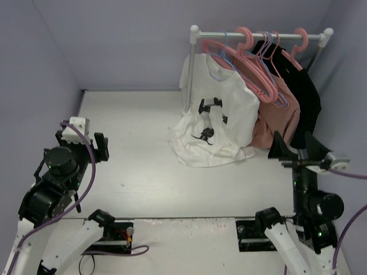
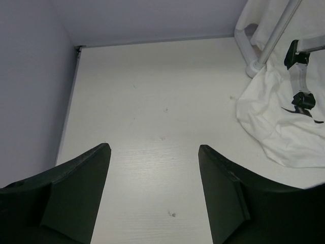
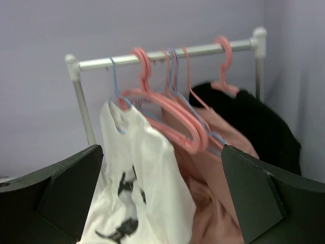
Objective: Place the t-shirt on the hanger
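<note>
Top external view: a white table [image 1: 132, 172] fills the floor of the pale-walled bay, and at its far right stands a rack [image 1: 258, 37] with a silver rail. The t-shirt [image 1: 223, 114] hangs at the rail's left end, its black print facing the arms and its lower part crumpled on the table by the rack's left post. To its right hang a pink top [image 1: 281, 114] and then a black garment [image 1: 301, 91], with several pink hangers [image 1: 252, 74] crowded in front of them. The right wrist view shows the hanger [image 3: 114, 81], thin and blue, hooked over the rail and running down into the t-shirt's neck. The left gripper [image 2: 152, 173] sits high over bare table well to the left of the t-shirt, its jaws spread wide with nothing between them. The right gripper [image 3: 162, 178] faces the rack from a short way off, jaws likewise wide apart and holding nothing.
</note>
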You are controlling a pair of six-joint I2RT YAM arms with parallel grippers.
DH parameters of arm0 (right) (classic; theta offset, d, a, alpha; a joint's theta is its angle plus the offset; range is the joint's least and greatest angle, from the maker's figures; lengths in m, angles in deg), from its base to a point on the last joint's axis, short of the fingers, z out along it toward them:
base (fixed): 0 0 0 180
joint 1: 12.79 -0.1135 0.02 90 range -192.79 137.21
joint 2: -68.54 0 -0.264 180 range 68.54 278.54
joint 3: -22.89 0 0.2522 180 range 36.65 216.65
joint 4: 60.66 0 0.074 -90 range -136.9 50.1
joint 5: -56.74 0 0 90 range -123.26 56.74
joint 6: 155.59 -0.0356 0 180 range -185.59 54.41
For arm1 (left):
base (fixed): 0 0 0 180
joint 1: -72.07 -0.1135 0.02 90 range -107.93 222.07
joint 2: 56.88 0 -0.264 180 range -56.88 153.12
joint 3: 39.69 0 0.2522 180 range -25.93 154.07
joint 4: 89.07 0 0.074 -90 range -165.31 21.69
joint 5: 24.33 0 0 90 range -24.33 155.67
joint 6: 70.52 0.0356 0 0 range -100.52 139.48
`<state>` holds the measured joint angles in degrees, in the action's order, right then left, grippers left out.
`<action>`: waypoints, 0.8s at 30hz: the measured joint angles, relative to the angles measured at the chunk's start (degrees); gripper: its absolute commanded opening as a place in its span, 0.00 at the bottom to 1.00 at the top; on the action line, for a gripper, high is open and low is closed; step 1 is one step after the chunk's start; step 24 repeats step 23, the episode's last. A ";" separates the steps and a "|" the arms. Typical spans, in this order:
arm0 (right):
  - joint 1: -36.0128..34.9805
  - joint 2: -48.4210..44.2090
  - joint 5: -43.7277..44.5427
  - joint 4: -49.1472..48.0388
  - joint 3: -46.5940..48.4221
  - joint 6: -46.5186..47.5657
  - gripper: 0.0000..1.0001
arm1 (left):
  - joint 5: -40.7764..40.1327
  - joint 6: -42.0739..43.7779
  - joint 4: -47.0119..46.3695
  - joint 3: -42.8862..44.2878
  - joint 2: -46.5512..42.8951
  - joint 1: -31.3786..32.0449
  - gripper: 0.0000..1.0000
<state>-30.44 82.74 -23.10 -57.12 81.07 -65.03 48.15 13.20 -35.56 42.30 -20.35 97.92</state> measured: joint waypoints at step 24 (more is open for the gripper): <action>0.00 -9.60 6.35 15.67 -8.22 -4.08 1.00 | -7.53 -4.38 -1.53 -21.12 -13.46 0.00 0.66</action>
